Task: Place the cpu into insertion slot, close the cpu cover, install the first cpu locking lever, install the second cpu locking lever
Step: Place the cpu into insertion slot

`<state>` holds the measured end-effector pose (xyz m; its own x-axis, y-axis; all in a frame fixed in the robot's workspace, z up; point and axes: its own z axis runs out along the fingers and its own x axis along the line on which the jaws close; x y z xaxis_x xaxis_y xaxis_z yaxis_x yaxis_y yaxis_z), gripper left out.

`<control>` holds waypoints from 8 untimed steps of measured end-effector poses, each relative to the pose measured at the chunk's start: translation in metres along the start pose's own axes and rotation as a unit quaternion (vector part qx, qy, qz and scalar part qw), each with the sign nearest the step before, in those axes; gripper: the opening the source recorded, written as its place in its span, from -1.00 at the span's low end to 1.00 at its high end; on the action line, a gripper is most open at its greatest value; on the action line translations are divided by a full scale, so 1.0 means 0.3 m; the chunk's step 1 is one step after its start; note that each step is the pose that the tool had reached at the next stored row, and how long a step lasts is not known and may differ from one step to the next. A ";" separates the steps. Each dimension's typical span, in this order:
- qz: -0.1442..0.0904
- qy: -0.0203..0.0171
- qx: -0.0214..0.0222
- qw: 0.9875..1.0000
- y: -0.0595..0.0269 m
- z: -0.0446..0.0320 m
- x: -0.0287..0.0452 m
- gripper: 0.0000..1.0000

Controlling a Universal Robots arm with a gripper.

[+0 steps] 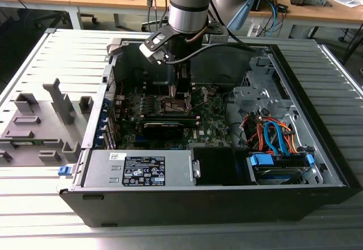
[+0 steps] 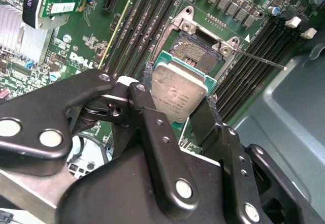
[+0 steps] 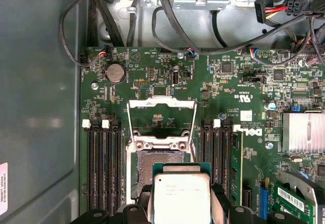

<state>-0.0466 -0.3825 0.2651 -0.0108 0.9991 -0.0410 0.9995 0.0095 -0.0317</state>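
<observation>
My gripper [image 2: 180, 88] is shut on the cpu [image 2: 179, 93], a silvery square chip with a green edge held by two opposite sides. The chip hangs tilted just over the near part of the insertion slot [image 2: 195, 51], whose dark pin field shows beyond it. In the first wrist view the cpu [image 3: 182, 198] overlaps the corner of the insertion slot [image 3: 151, 167], and the cpu cover [image 3: 161, 102] stands flipped open past the socket. A thin locking lever [image 2: 260, 60] sticks out sideways from the socket. In the exterior view the gripper [image 1: 180, 94] reaches down into the open computer case.
Black memory slots [image 3: 104, 168] flank the socket on both sides. A long black card [image 1: 163, 126] lies in front of it, and a silver power supply [image 1: 142, 168] sits at the case front. Drive bays with orange and blue cables [image 1: 272, 139] are at the exterior view's right. Grey fixtures [image 1: 39, 125] stand outside the case.
</observation>
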 end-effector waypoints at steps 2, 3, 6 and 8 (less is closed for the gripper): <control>0.001 0.000 0.000 1.000 0.000 0.000 0.000 0.08; 0.001 0.000 0.000 1.000 0.000 0.000 0.000 0.08; 0.002 0.000 0.000 1.000 0.000 0.000 0.000 0.08; 0.002 0.000 0.000 1.000 0.000 0.000 0.000 0.08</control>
<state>-0.0466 -0.3825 0.2651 -0.0066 0.9991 -0.0410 0.9995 0.0053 -0.0317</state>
